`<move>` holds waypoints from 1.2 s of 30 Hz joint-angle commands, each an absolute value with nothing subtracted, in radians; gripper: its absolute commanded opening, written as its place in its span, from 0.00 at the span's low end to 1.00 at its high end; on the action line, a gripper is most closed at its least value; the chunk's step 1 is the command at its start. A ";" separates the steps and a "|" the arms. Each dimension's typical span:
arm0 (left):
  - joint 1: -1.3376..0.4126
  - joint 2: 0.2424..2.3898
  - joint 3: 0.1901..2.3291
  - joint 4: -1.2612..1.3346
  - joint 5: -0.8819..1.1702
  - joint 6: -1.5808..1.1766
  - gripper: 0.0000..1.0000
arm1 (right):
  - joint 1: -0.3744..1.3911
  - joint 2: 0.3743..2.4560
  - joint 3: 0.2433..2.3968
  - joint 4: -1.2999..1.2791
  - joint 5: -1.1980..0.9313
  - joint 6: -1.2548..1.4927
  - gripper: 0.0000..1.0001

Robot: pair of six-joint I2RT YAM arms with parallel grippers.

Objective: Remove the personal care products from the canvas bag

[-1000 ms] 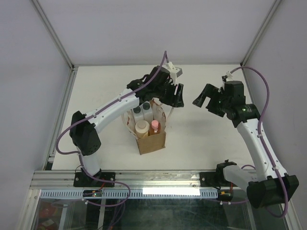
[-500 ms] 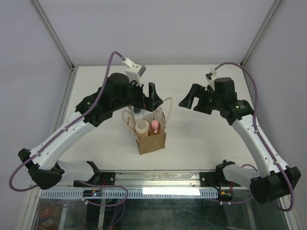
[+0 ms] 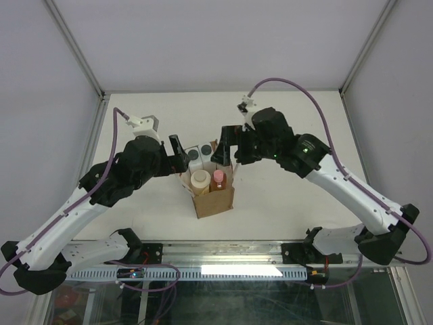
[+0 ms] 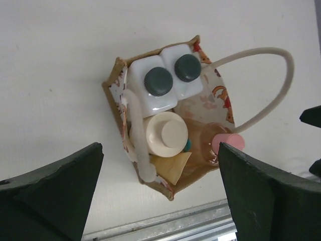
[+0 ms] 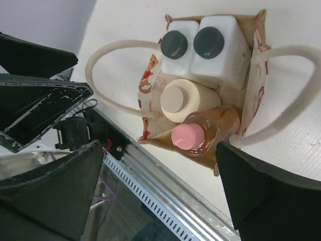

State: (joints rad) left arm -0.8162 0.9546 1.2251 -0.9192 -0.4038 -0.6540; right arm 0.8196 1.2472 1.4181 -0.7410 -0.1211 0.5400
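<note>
Black jaws on the left gripper (image 4: 158,148) and right gripper (image 5: 159,145) gape wide, holding nothing, above the canvas bag (image 3: 215,201). Directly below, inside it, stand upright two white bottles (image 5: 193,42), a cream bottle (image 5: 176,99) and an orange bottle (image 5: 188,135), likely the right arm's nearest.

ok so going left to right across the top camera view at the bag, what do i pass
left hand → cream bottle → orange bottle with pink cap
</note>
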 commanded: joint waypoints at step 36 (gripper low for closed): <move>-0.755 1.165 1.348 -0.790 -0.464 -0.594 0.99 | 1.052 1.742 1.620 -1.039 0.218 0.537 0.57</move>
State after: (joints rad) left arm -0.7612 1.1805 1.3121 -0.8627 -0.4931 -0.6277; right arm 1.0424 1.7126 1.5898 -1.0252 0.2230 0.5270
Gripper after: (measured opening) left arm 0.990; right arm 0.601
